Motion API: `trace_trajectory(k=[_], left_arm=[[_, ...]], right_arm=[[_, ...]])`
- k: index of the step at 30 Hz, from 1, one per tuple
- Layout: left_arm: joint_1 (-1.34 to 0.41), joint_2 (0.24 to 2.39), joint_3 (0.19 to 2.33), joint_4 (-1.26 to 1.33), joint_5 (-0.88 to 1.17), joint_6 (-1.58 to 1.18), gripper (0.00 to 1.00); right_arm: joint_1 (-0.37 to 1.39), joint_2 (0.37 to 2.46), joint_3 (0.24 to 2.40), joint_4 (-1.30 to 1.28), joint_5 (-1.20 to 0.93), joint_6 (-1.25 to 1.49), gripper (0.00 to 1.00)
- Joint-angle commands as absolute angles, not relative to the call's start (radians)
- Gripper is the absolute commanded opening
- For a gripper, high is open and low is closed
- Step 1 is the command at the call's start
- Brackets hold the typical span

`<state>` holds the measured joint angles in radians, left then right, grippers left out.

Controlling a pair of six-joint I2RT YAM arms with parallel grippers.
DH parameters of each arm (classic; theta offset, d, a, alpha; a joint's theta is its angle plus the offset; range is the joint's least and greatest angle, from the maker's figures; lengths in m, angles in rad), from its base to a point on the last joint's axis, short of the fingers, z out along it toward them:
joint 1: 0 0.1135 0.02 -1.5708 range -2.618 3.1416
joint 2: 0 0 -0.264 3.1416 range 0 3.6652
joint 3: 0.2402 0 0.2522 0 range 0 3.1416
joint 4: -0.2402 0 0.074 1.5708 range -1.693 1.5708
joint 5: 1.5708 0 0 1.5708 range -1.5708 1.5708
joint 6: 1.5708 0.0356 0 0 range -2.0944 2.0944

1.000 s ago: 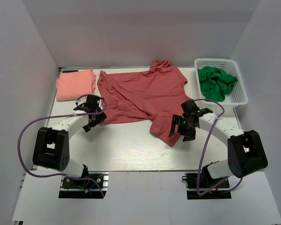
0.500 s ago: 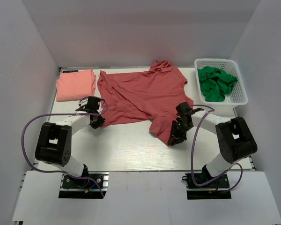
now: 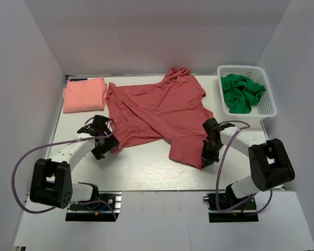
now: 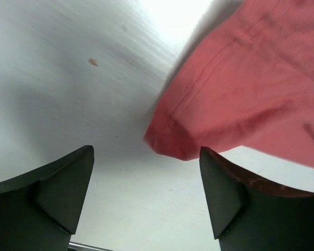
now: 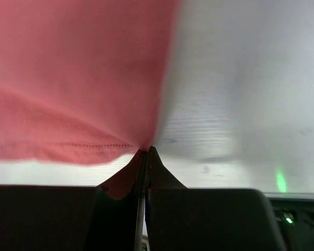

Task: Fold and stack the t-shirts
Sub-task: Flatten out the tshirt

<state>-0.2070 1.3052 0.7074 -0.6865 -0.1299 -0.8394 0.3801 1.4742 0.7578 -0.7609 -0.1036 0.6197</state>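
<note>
The large brick-red t-shirt lies spread and wrinkled across the middle of the table. The salmon-pink t-shirt lies folded at the far left. My right gripper is shut on the red shirt's near right corner; in the right wrist view the hemmed cloth runs into the closed tips of the right gripper. My left gripper stands open beside the shirt's near left corner. In the left wrist view that corner lies just ahead of the left gripper, with nothing between the fingers.
A white basket at the far right holds crumpled green cloth. White walls close in the table on the left, back and right. Bare tabletop lies between the shirt and the arm bases.
My right gripper closed on the red shirt's near right corner and drew it toward the near edge. My left gripper closed briefly, opened again and backed off the left corner.
</note>
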Motion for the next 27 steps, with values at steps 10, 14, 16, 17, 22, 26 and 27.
trace_trajectory(k=[10,14,16,17,22,26,27], left_arm=[[-0.166,1.478,1.002,-0.566,-0.344,-0.73,0.94],[-0.146,1.597,1.002,-0.48,-0.314,-0.704,0.89],[-0.137,1.618,1.002,-0.44,-0.288,-0.695,0.79],[-0.137,1.618,1.002,-0.428,-0.288,-0.695,0.79],[-0.137,1.618,0.957,-0.374,-0.203,-0.684,0.75],[-0.137,1.618,0.931,-0.385,-0.158,-0.684,0.73],[-0.127,1.618,0.931,-0.385,-0.158,-0.696,0.71]], right_arm=[[0.341,1.615,0.822,-0.864,-0.051,0.561,0.0],[0.322,1.646,0.831,-0.867,-0.055,0.566,0.0],[0.316,1.664,0.833,-0.864,-0.064,0.566,0.0],[0.316,1.669,0.833,-0.862,-0.067,0.569,0.0],[0.308,1.674,0.838,-0.861,-0.064,0.569,0.0],[0.302,1.672,0.845,-0.864,-0.061,0.569,0.0],[0.302,1.675,0.844,-0.862,-0.061,0.566,0.0]])
